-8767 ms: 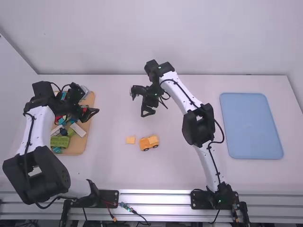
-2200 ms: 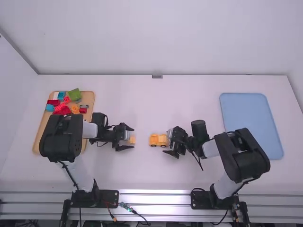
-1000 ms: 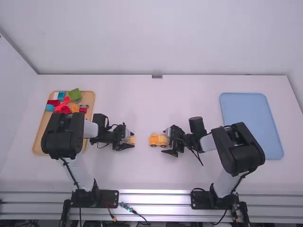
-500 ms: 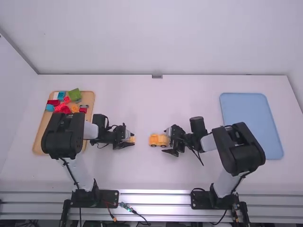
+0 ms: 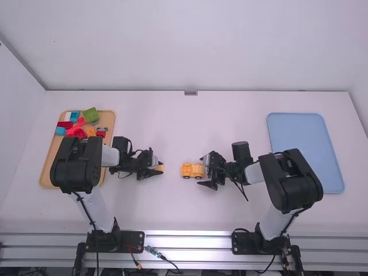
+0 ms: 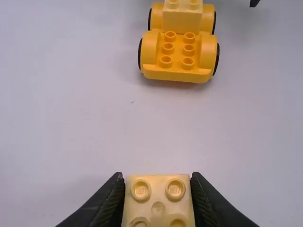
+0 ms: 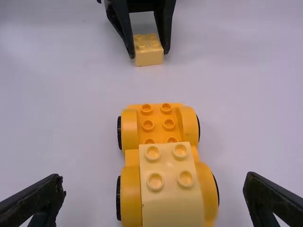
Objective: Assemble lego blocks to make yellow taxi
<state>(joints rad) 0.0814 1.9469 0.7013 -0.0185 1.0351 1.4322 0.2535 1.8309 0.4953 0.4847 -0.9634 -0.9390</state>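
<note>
Both arm bases sit at the near edge of the white table (image 5: 172,126), elbows bent. Next out, about level with each other: right gripper (image 5: 201,171), fingers spread, one on either side of the car (image 5: 186,170)'s near-to-it end, holding nothing. Car is upright on its wheels, on the table between the grippers, orange-yellow, two rows of studs bare at the end facing the left gripper (image 5: 156,167). Pale yellow block (image 7: 168,177) is mounted on the other end, studs up. Left gripper is clamped on a loose pale yellow block (image 7: 149,57), fingers against opposite sides, studs up, apart from the car and lined up with its bare-stud end. Wooden tray (image 5: 107,119) on the left side, partly under the left arm; blue tray (image 5: 305,149) on the right side. Far end of wooden tray: mixed pile, red pieces, a blue block (image 5: 75,116), a green block (image 5: 91,114).
</note>
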